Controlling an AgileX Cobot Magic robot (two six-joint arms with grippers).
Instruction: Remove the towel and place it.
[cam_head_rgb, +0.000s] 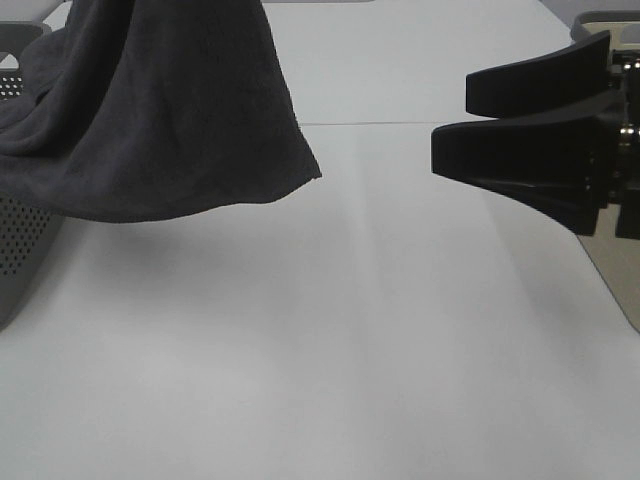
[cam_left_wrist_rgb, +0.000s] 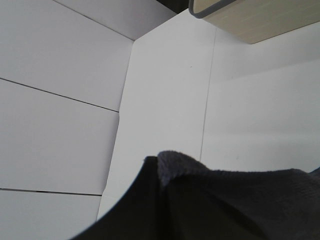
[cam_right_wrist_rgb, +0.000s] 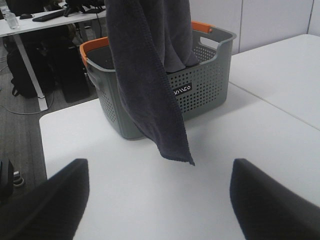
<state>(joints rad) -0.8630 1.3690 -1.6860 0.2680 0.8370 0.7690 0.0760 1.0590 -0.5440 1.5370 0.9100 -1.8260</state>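
The towel (cam_head_rgb: 150, 120) hangs from above, partly draped over the rim of the grey perforated basket (cam_right_wrist_rgb: 200, 85), its lower hem and corner loose above the white surface (cam_head_rgb: 350, 350), and open room stretches from there to the right gripper (cam_head_rgb: 452, 120). That gripper's fingers (cam_right_wrist_rgb: 270, 205) stand wide apart and empty, well apart from the cloth; the left fingers, buried under the towel, are closed on it. A wood-toned bin (cam_left_wrist_rgb: 260, 22) sits at the surface's edge, with office desks (cam_right_wrist_rgb: 45, 17) beyond the basket

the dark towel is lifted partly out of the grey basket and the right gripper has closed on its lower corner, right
No: the right gripper is open and holds nothing. The right wrist view shows its fingers wide apart, with the lower corner of the towel hanging free beyond them. It is indeed lifted partly out of the grey basket.
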